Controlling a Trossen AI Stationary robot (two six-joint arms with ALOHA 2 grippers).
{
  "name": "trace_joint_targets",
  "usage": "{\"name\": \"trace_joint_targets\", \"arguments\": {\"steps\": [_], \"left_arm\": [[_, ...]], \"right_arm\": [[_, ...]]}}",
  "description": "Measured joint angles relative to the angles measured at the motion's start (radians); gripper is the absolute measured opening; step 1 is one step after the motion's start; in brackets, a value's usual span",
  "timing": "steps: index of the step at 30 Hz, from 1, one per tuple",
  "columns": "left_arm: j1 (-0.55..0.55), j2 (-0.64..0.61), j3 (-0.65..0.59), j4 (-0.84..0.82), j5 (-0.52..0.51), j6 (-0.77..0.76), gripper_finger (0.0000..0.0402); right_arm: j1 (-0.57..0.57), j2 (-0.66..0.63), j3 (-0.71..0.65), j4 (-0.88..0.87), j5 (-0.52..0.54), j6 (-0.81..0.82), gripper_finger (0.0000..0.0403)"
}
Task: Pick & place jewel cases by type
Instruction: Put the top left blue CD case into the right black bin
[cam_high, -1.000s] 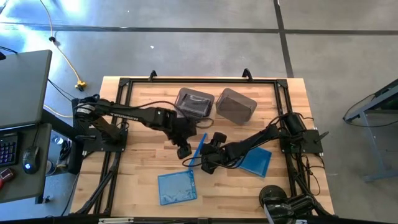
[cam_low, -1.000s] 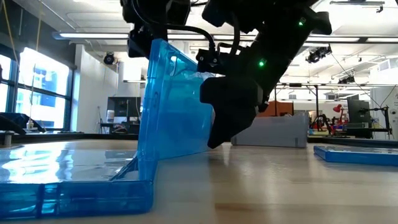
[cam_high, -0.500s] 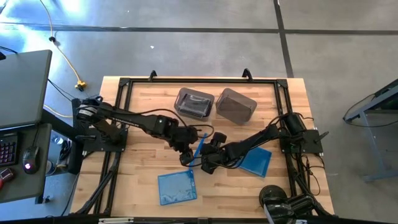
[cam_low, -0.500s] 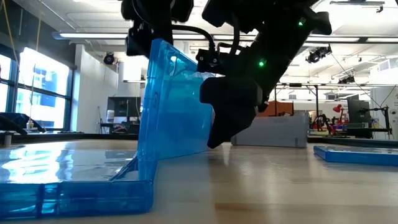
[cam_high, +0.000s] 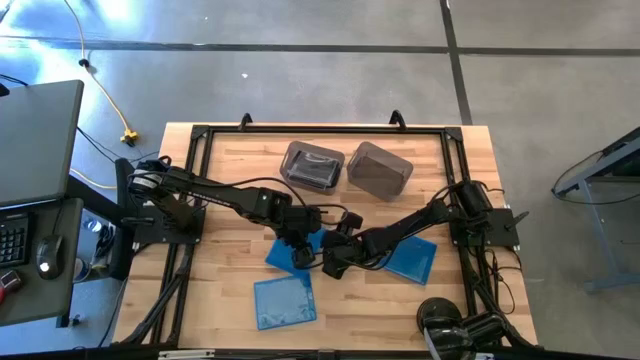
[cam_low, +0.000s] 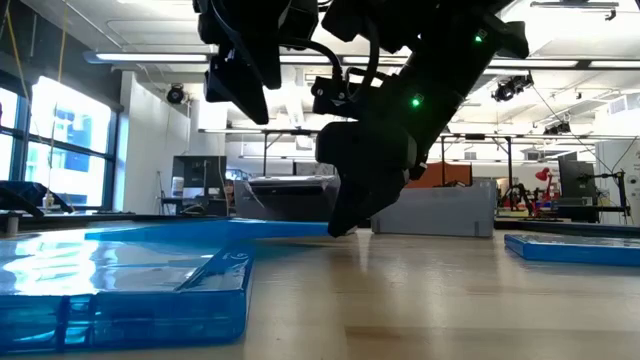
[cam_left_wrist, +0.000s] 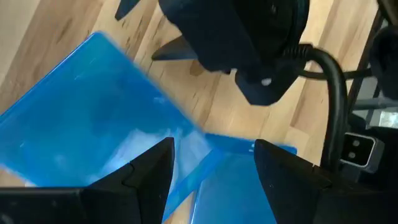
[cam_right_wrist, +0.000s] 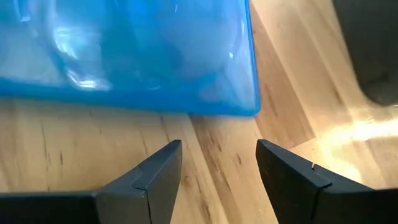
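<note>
A blue jewel case (cam_high: 278, 250) lies flat on the table's middle, seen blurred in the left wrist view (cam_left_wrist: 81, 124) and past my right fingers (cam_right_wrist: 143, 56). My left gripper (cam_high: 303, 252) hovers open above its right edge (cam_left_wrist: 211, 168). My right gripper (cam_high: 333, 262) stands open just right of it, low over the wood (cam_right_wrist: 217, 165). A cloud-patterned blue case (cam_high: 285, 300) lies flat near the front edge. Another blue case (cam_high: 412, 260) lies flat under my right arm.
Two translucent grey bins (cam_high: 312, 165) (cam_high: 378, 168) stand side by side at the far middle of the table. A black frame (cam_high: 200, 135) runs along the table's edges. Bare wood (cam_high: 230, 270) lies at the left front.
The blue case that stood on its edge between the two grippers has fallen over toward the table's left and now lies flat. My left gripper has gone a little toward the near edge and slightly down, staying open.
</note>
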Motion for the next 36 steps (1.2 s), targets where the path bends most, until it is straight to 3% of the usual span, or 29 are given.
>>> {"name": "trace_joint_targets", "arguments": {"steps": [5,11,16,22,31,36], "left_arm": [[0.000,0.000,0.001,-0.128,-0.007,0.004,0.0220],[0.000,-0.001,-0.016,-0.410,-0.192,-0.015,0.0220],[-0.011,-0.008,-0.126,-0.315,-0.121,-0.023,0.0220],[-0.013,-0.008,-0.246,-0.213,-0.086,-0.005,0.0220],[-0.013,-0.008,-0.278,-0.172,-0.037,0.004,0.0220],[-0.013,-0.008,-0.278,-0.152,-0.029,0.036,0.0220]], "right_arm": [[-0.003,0.000,0.000,0.004,0.002,0.000,0.0204],[-0.003,0.000,0.000,0.013,-0.009,-0.055,0.0204],[-0.002,0.000,0.000,0.021,-0.082,-0.074,0.0204],[0.044,0.000,0.001,0.070,0.098,-0.338,0.0204],[0.067,0.000,-0.061,0.405,-0.010,-0.683,0.0204],[0.087,0.003,-0.106,0.453,-0.045,-0.814,0.0204]]}}
